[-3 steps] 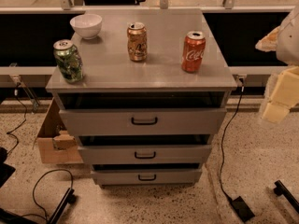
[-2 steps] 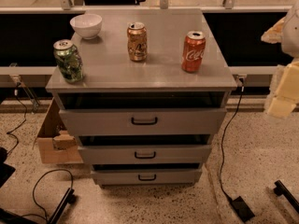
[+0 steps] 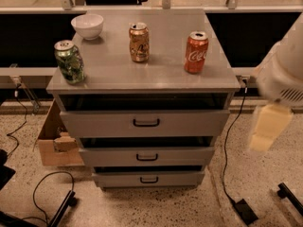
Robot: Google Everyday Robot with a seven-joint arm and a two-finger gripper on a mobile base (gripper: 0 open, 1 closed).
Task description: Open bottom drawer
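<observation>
The bottom drawer (image 3: 149,178) is the narrowest grey front of three, low on the cabinet, with a small black loop handle (image 3: 149,179). It looks pushed in, with a dark gap above it. The middle drawer (image 3: 147,156) and the top drawer (image 3: 144,122) sit above it, each wider. My gripper (image 3: 266,129) is a blurred cream shape at the right edge, right of the cabinet and about level with the top and middle drawers, apart from all handles.
On the grey cabinet top (image 3: 113,72) stand a green can (image 3: 69,61), a white bowl (image 3: 87,26), a gold can (image 3: 139,42) and a red cola can (image 3: 196,52). A cardboard box (image 3: 53,143) stands at the left. Black cables (image 3: 45,193) lie on the speckled floor.
My arm and gripper have moved left and down in the view, closer to the cabinet's right side. The drawers and cans have not moved.
</observation>
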